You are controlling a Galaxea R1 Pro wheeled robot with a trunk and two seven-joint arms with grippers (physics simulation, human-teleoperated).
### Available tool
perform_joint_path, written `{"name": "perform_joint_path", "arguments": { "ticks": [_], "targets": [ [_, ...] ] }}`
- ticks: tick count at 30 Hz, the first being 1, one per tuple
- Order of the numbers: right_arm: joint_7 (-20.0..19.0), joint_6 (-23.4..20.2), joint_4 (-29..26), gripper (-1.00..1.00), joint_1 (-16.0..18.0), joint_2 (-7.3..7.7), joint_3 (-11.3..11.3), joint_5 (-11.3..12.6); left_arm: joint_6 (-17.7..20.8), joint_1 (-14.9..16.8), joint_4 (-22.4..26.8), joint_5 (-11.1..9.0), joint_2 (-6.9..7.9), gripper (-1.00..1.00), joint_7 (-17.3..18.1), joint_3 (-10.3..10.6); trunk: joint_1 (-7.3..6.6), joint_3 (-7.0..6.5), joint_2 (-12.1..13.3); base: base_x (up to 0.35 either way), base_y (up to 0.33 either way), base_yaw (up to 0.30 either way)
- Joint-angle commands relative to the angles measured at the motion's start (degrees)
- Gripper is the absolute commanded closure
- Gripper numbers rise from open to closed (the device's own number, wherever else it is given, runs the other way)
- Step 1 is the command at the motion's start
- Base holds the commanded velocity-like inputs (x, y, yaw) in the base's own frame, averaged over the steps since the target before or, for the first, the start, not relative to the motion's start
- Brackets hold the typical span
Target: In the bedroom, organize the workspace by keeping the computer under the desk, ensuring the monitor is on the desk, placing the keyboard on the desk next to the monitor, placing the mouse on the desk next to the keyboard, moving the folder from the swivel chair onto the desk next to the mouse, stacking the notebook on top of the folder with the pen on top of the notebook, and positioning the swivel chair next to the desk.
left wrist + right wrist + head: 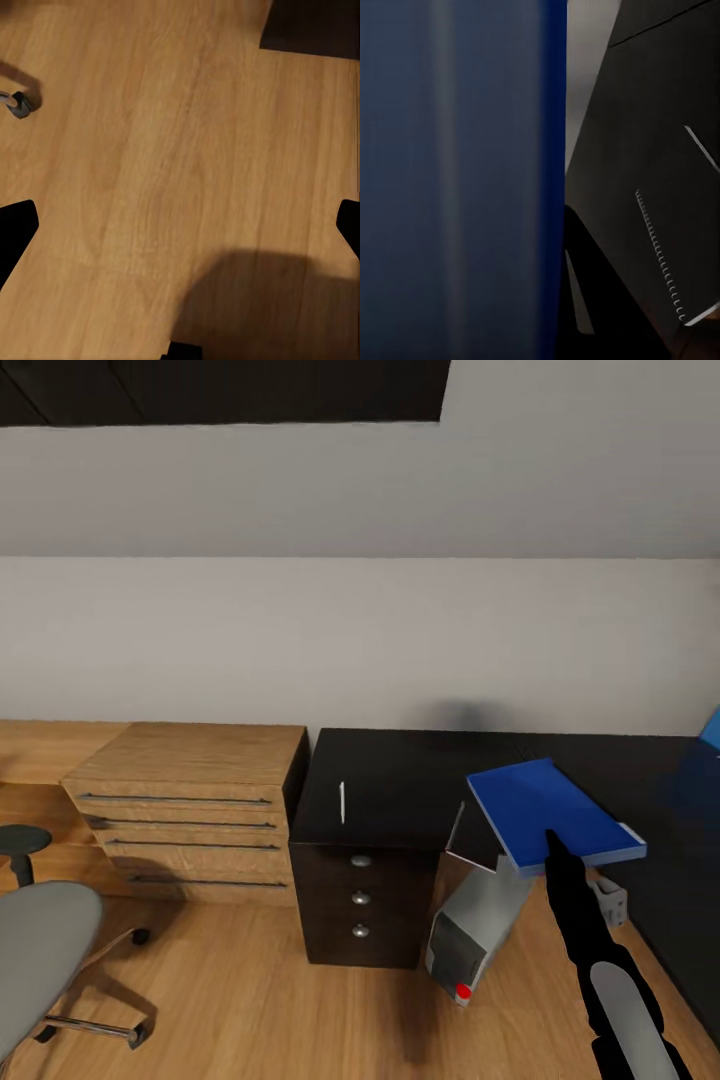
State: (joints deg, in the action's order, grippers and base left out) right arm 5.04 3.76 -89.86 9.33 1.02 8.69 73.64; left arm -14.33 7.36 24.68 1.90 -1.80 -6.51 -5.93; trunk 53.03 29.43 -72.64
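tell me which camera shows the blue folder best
The head view: the blue folder shows whole there, held up by the right gripper over the black desk edge. The right wrist view has only a blurred close-up of its blue face. The left wrist view looks down at wooden floor.

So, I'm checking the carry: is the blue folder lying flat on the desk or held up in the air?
Held up: the folder is tilted at the right pincer, its lower edge overhanging the desk edge above the computer.
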Motion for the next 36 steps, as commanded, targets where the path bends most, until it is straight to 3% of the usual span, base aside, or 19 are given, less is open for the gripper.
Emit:
{"name": "perform_joint_path", "arguments": {
  "ticks": [1,6,9,19,29,36],
  "targets": [
    [0.2,0.3,-0.1,1.0,0.0,0.03,-0.1,0.5,-0.2,0.0,0.0,0.2,-0.04,-1.0,-0.1,-0.2,-0.23,-0.18,0.4,0.0,0.0,-0.234],
    [0.4,0.3,0.1,1.0,0.0,0.1,0.6,0.5,-0.2,0.0,-0.1,0.2,-0.04,-1.0,-0.1,-0.2,-1.33,-1.32,2.4,0.0,0.0,-0.234],
    [1.2,0.3,0.1,1.0,0.1,0.25,1.7,0.5,-0.5,0.0,0.0,0.3,-0.04,-1.0,-0.1,-0.2,-1.33,-1.46,2.4,0.0,0.0,-0.234],
    [0.9,0.2,0.1,1.0,0.1,0.28,1.9,0.6,-0.6,0.0,0.0,0.4,-0.04,-1.0,0.0,0.3,-1.33,-1.86,2.4,0.0,-0.015,-0.2],
    [0.0,-0.1,0.0,1.0,0.0,0.27,1.7,0.8,-0.4,0.0,-1.1,0.4,-0.04,-1.0,0.0,0.6,-1.33,-1.88,2.4,0.0,-0.303,-0.011],
    [-3.1,0.2,0.1,1.0,0.0,-0.03,1.7,0.7,-0.4,0.0,-1.5,0.4,-0.04,-1.0,0.0,0.7,-1.33,-1.88,2.4,0.0,-0.219,0.0]
  ]
}}
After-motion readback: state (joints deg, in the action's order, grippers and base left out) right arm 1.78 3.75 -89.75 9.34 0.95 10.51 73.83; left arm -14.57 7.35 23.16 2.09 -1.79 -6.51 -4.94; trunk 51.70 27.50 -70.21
